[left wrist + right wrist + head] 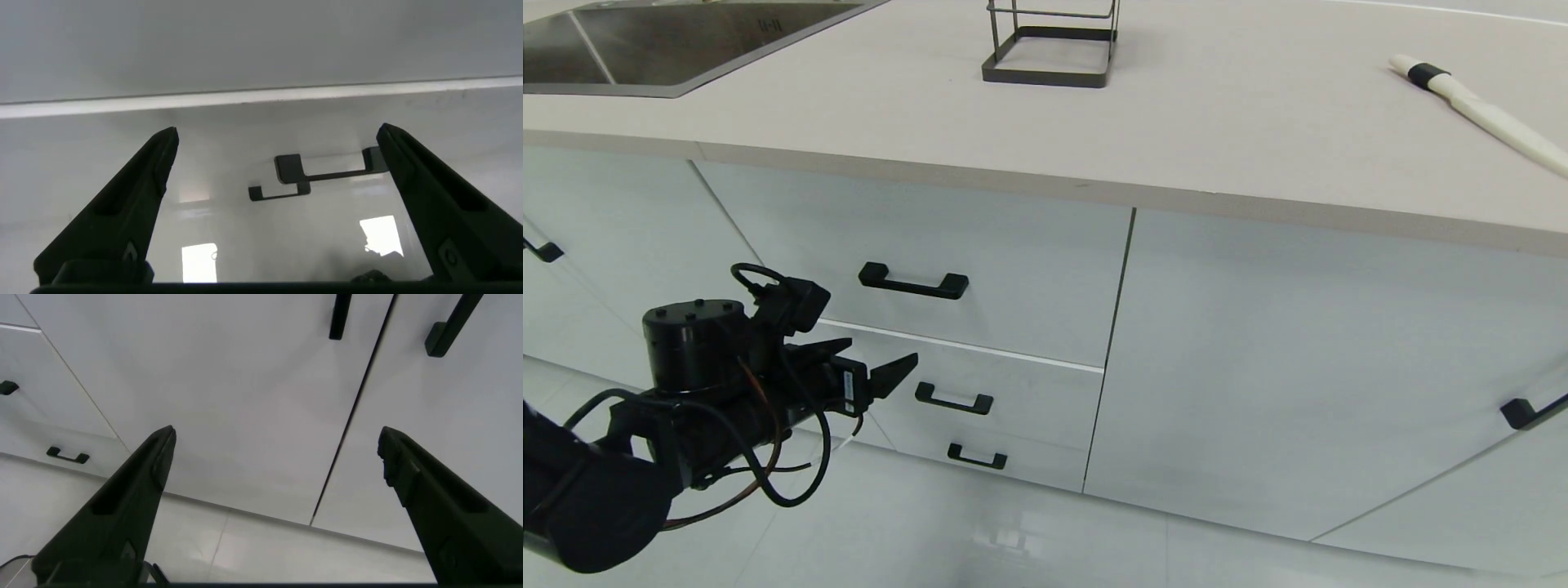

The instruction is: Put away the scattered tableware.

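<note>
Left end effector [882,361], matte black, spread, lower left before glossy white drawers [1013,269]. Right end effector [278,437] spread. Cream utensil [1478,110], black-banded, upper right on matte surface [1258,122].

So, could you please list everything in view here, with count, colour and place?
countertop: one, beige, above the cabinets
sink: one, steel, countertop's left end
wire rack: one, dark, mid countertop
utensil: one, cream with black band, countertop's right
drawers: three, white, black handles, stacked under the countertop
cabinet doors: at least two, white, flanking the drawers
floor: one, pale tiles, below
left gripper: one, black, open, before the drawers
right gripper: one, black, open, facing cabinet doors
</note>
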`<state>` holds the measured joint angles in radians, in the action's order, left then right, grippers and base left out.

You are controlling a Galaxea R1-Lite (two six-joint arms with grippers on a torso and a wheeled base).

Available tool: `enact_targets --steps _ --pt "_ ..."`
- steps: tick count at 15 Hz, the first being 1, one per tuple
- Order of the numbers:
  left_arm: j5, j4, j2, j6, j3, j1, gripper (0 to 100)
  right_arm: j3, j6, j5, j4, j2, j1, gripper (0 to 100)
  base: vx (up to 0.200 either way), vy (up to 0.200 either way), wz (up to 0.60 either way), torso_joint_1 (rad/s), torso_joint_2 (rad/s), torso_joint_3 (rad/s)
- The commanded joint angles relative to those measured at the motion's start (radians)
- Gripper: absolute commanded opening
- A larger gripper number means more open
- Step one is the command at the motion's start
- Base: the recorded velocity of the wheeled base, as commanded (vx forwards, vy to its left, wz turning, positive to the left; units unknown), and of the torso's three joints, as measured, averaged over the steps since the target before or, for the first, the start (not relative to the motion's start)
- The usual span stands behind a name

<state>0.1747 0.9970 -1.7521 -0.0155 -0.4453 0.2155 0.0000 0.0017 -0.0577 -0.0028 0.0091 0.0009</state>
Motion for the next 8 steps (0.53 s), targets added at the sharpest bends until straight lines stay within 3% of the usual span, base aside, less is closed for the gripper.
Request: enact_targets --steps 1,4,8 --pt "0.000 0.000 0.025 -0.003 0.043 0.001 100 0.000 0.000 -0.001 0.000 0.002 0.001 100 0.000 0.000 0.00 0.000 0.00 0.000" --pt "0.002 0.000 0.203 -0.006 0.178 0.005 100 0.000 0.000 -0.001 0.000 0.002 0.001 100 0.000 0.000 0.00 0.000 0.00 0.000" --pt "0.003 0.000 0.402 -0.009 0.286 0.008 100 0.000 0.000 -0.001 0.000 0.002 0.001 100 0.000 0.000 0.00 0.000 0.00 0.000"
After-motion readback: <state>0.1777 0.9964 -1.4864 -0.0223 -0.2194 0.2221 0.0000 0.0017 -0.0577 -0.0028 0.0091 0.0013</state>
